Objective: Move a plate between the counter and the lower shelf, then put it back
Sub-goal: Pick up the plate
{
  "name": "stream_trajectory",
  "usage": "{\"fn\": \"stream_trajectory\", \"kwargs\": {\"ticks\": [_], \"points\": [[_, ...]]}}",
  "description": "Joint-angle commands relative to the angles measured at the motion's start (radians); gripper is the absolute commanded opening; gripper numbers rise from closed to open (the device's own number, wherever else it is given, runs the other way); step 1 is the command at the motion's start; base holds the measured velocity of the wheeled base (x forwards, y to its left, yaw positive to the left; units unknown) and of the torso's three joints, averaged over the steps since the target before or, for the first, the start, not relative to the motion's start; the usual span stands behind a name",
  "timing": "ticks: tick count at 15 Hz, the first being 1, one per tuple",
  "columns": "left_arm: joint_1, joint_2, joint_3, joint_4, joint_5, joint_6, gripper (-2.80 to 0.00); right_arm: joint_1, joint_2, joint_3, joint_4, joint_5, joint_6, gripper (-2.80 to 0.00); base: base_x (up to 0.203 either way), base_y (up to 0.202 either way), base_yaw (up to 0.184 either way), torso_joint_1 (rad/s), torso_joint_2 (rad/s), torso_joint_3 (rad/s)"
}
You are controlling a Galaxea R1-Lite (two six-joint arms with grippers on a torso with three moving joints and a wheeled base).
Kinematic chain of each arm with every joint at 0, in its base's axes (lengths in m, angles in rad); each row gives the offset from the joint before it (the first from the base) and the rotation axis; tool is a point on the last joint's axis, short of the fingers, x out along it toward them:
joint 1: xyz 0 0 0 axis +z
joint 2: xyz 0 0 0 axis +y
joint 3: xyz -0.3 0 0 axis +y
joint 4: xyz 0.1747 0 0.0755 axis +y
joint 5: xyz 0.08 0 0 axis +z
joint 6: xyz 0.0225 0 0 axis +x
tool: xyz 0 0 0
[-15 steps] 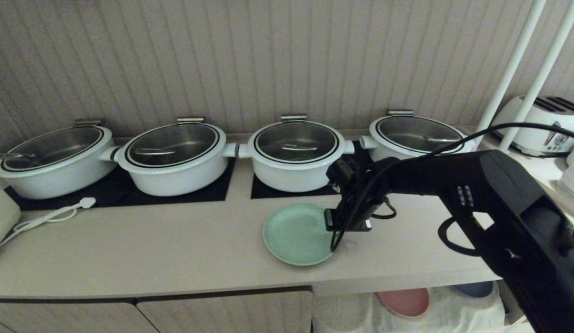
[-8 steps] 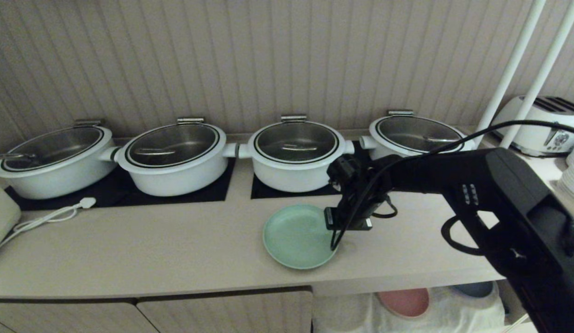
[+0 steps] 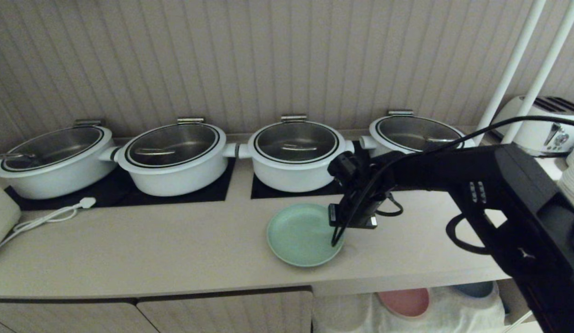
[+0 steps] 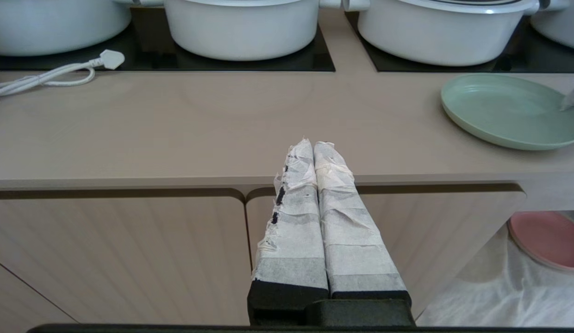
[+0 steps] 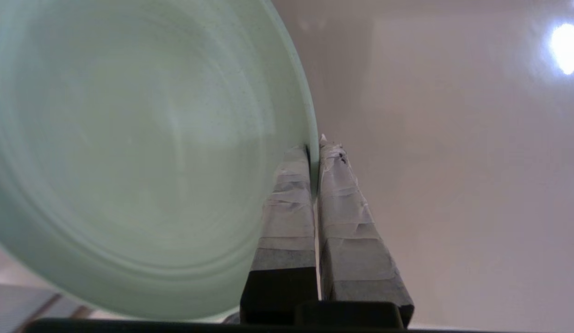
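Both taped fingers [image 5: 287, 203] of the right gripper [image 5: 313, 152] pinch the plate [image 5: 129, 152] by its rim.

The plate [image 3: 301, 235] lies on the counter [image 3: 176, 249], before the pots [image 3: 294, 155], above the lower shelf [image 3: 435, 310].

The plate [image 3: 302, 235] is plain mint green on the beige counter [image 3: 176, 249], whose inset panels [image 3: 129, 194] are black. Four white pots [image 3: 176, 159] carry dark glass lids ringed in black. The wall [image 3: 268, 55] shows beige vertical ribs. Below, a pink plate [image 3: 404, 301] lies on white cloth [image 3: 453, 314].
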State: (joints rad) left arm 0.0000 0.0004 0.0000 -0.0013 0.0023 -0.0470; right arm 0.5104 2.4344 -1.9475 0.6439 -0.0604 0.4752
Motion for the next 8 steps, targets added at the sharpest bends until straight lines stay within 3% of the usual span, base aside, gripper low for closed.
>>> {"fn": "stream_trajectory", "kwargs": {"ticks": [1, 4, 8], "points": [[0.0, 0.0, 0.0, 0.0, 0.001, -0.001, -2.8, 0.002, -0.036, 0.006, 0.021, 0.011, 0.031, -2.8, 0.0, 0.0, 0.0, 0.0, 0.0, 0.0], [0.0, 0.0, 0.0, 0.0, 0.001, -0.001, -2.8, 0.002, -0.067, 0.008, 0.023, 0.027, 0.103, -2.8, 0.0, 0.0, 0.0, 0.0, 0.0, 0.0], [0.0, 0.0, 0.0, 0.0, 0.001, -0.001, -2.8, 0.002, -0.131, 0.091, 0.012, 0.028, 0.126, -2.8, 0.0, 0.0, 0.0, 0.0, 0.0, 0.0]]}}
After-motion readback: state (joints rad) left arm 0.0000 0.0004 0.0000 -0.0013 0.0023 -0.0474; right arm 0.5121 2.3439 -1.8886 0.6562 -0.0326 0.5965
